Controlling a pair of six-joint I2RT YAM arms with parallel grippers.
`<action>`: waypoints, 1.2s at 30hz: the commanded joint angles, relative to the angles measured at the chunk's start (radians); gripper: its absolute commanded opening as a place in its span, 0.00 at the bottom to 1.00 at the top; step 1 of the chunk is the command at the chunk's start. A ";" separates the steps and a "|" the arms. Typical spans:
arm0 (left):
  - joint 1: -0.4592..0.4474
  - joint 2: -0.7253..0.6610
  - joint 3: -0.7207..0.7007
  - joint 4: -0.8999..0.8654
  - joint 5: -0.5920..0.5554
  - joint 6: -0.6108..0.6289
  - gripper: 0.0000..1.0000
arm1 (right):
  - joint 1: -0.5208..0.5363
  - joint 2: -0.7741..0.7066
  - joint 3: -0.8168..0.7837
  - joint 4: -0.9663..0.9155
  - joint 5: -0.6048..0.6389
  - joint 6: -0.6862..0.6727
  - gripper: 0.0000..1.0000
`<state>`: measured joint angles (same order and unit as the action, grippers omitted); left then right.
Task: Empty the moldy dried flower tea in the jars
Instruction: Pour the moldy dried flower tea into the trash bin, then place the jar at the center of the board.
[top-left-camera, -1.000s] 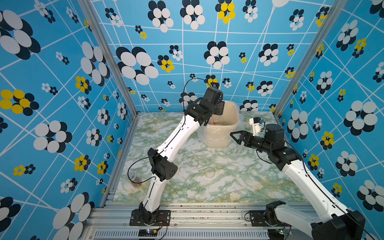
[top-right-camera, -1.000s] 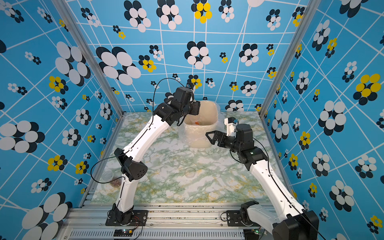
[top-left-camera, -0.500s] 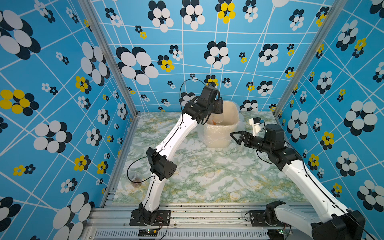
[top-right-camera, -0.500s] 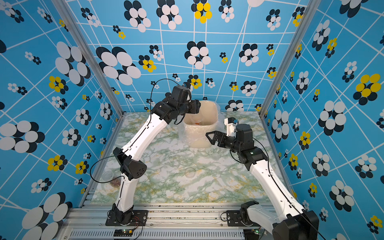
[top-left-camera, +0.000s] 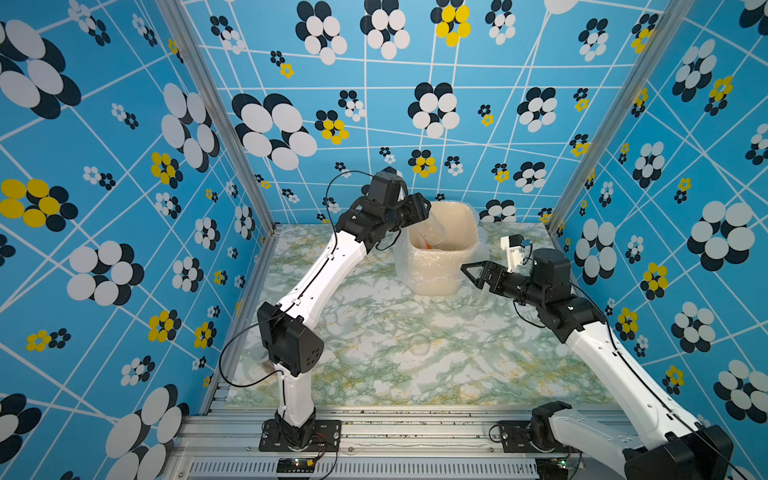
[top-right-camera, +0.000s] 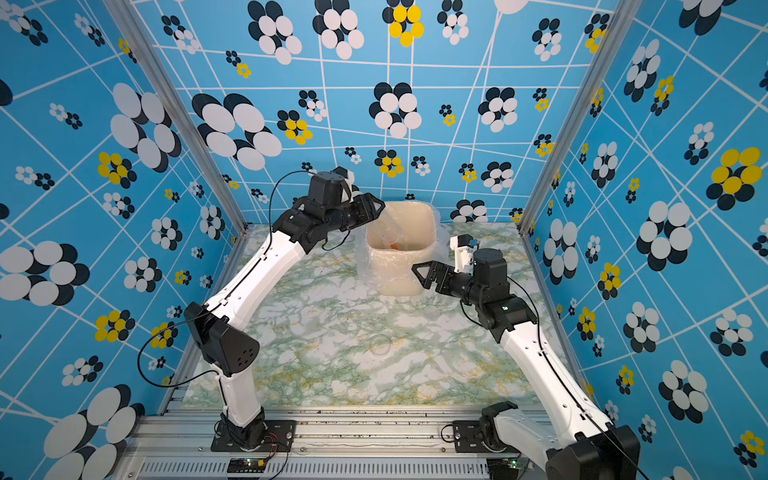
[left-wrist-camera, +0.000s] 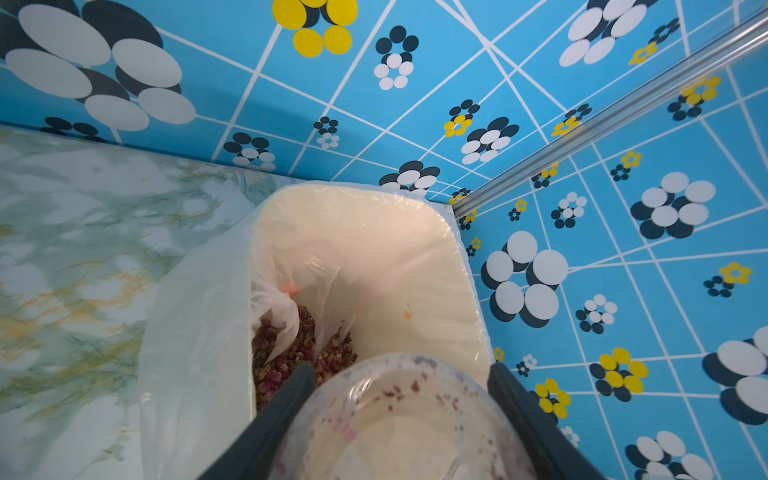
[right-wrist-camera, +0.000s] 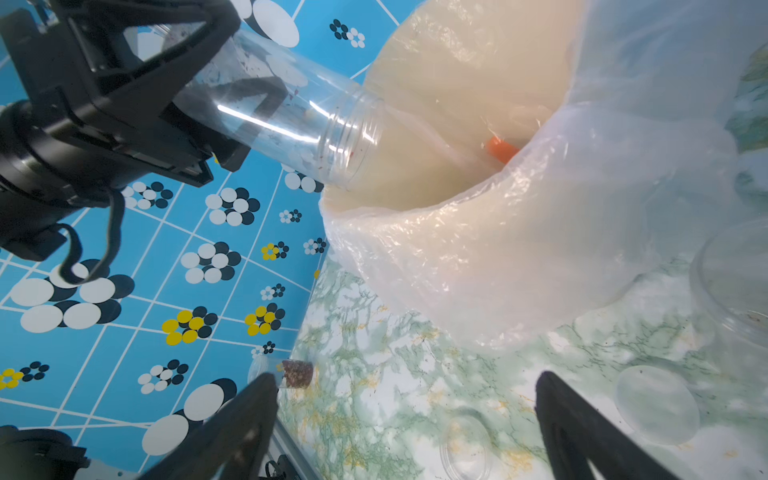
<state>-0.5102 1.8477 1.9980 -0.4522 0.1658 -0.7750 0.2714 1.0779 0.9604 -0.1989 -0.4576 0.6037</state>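
Nearest you, a clear lid (top-left-camera: 417, 345) lies flat mid-table, and the right wrist view shows another lid (right-wrist-camera: 656, 403) on the marble (easy to miss against the pattern). Your right gripper (top-left-camera: 465, 269) hangs with its tips just beside the bin's (top-left-camera: 436, 278) right wall, jaws spread wide and empty. The left arm's elbow rises over the near left part of the table (top-left-camera: 374, 386).

A second jar (right-wrist-camera: 270, 371) sits by the left wall toward the front edge, with reddish-brown tea (right-wrist-camera: 298, 375) in it; in both top views the elbow half hides it. Farther back, the bin wears a clear liner (right-wrist-camera: 602, 124) and holds a tea heap (left-wrist-camera: 299, 353) at the bottom, plus an orange scrap (right-wrist-camera: 503, 149). Your left gripper (top-left-camera: 424, 211) is clamped on the base end of the jar (top-left-camera: 434, 230), which tilts mouth-down over the bin's left rim; only crumbs cling to its walls.

The table is green-and-white marble print with yellowish streaks. Blue walls (top-left-camera: 374, 104) with white lines and black, white and yellow flowers close three sides.
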 joint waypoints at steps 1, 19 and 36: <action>0.036 -0.093 -0.131 0.238 0.081 -0.176 0.00 | -0.006 -0.018 -0.024 0.100 -0.023 0.088 0.99; 0.102 -0.150 -0.398 0.639 0.277 -0.615 0.00 | -0.001 0.146 0.056 0.497 -0.065 0.492 0.99; 0.098 -0.151 -0.433 0.704 0.303 -0.694 0.00 | 0.070 0.360 0.251 0.617 -0.092 0.594 0.99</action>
<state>-0.4126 1.7153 1.5883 0.1928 0.4416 -1.4483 0.3313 1.4166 1.1687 0.3641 -0.5198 1.1698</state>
